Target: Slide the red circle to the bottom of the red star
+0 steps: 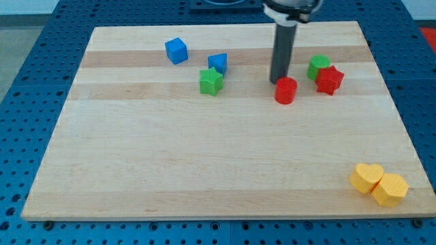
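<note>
The red circle (285, 90) is a short red cylinder in the upper right part of the wooden board (204, 163). The red star (330, 79) lies to its right and slightly higher, with a gap between them. My tip (277, 82) is at the lower end of the dark rod, touching or nearly touching the red circle's upper left edge. A green circle (317, 66) sits against the red star's upper left side.
A green star (211, 82) and a blue block (218, 63) lie together left of the rod. A blue cube (176, 50) is further left near the top. A yellow heart (366, 177) and a yellow hexagon (390, 189) sit at the bottom right corner.
</note>
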Robot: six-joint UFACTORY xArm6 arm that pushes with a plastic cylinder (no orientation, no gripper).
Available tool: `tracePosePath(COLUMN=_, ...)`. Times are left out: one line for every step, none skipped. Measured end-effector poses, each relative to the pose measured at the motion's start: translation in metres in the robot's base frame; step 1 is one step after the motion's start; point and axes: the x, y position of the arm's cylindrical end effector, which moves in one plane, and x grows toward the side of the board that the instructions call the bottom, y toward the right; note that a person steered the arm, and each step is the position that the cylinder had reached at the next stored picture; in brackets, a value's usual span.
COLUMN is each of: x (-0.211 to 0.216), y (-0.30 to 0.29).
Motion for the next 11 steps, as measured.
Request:
tracePosePath(x=0.002, y=0.034)
tracePosePath(x=-0.005, y=0.039)
tracePosePath(x=-0.02, y=0.024)
tracePosePath(x=-0.02, y=0.009)
tracePosePath(x=-0.011, y=-0.01)
tracePosePath(x=0.004, y=-0.023)
tracePosePath(x=0.017, y=-0.027)
tracePosePath(x=0.023, y=-0.026)
tracePosePath(x=0.025, y=-0.006)
tracePosePath(x=0.025, y=0.021)
tracePosePath(x=0.025, y=0.04)
